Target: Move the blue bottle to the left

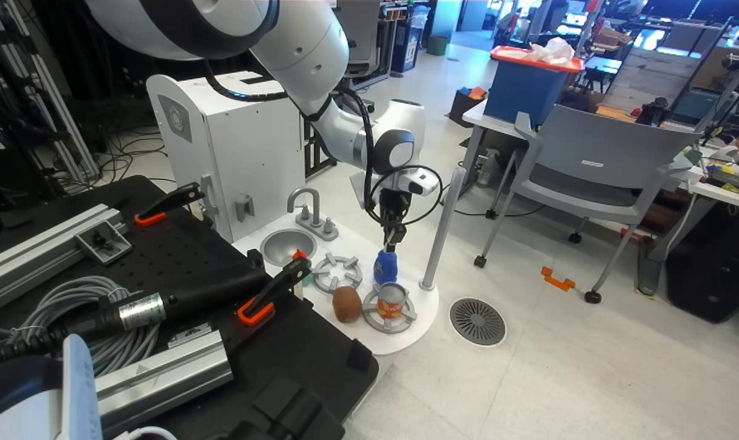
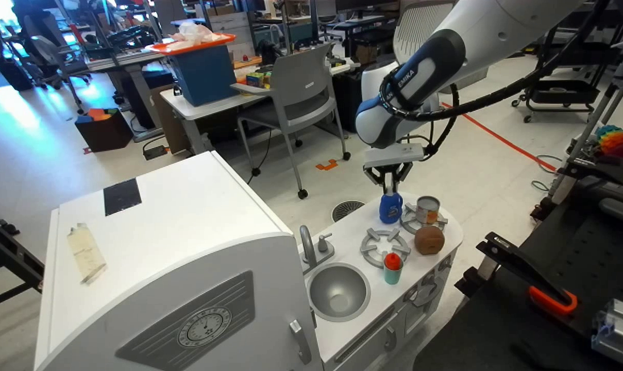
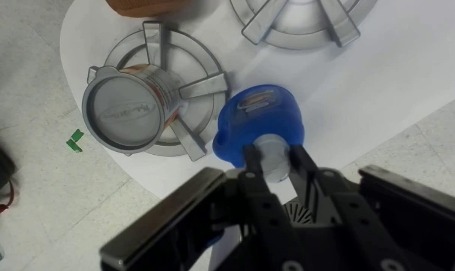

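Observation:
The blue bottle [image 1: 385, 267] is upright over the far edge of the white toy-kitchen counter [image 2: 350, 335], beside the burner that holds a can. It also shows in an exterior view [image 2: 390, 208]. In the wrist view the blue bottle [image 3: 263, 109] has a pale whitish cap. My gripper [image 3: 274, 152] comes down from above with a fingertip on each side of the cap, both against it. The gripper [image 2: 391, 188] is shut on the cap. Whether the bottle's base rests on the counter or hangs just above it, I cannot tell.
A can [image 3: 125, 111] stands on the near burner [image 3: 208, 86], close to the bottle. A brown round item [image 2: 429, 240], a second burner [image 2: 370, 247], a teal cup with a red top [image 2: 392, 273], a sink [image 2: 338, 306] and a faucet [image 2: 307, 245] are nearby. A grey pole [image 1: 445, 226] rises at the counter's edge.

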`<state>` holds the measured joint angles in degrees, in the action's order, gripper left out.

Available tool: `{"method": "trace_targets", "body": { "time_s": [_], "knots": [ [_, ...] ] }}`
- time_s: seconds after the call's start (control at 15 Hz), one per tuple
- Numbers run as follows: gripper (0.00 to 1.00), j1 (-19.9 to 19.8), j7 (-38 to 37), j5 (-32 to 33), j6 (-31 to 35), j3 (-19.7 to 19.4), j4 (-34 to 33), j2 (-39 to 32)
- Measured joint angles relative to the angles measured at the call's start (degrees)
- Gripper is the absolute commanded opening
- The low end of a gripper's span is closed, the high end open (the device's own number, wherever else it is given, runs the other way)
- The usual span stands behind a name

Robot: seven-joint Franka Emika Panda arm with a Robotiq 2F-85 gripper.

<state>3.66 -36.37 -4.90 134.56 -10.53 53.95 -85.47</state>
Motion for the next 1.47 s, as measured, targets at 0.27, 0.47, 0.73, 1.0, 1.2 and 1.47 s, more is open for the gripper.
{"method": "trace_targets", "body": {
  "time_s": [0.27,0.47,0.73,1.0,1.2,1.47],
  "knots": [
    [0.06,2.1,0.0,0.0,-2.4,2.2,-2.4,0.3],
    [0.06,4.7,0.0,0.0,-2.7,5.0,-4.5,0.6],
    [0.06,7.1,0.0,0.1,-2.9,5.9,-5.4,0.5],
    [0.06,7.1,0.2,1.6,-2.2,4.5,-3.7,0.4],
    [0.06,7.1,0.4,3.6,-0.6,3.3,-2.4,0.4],
    [0.06,7.4,1.2,5.8,2.0,3.0,-1.2,0.4]
  ]
}}
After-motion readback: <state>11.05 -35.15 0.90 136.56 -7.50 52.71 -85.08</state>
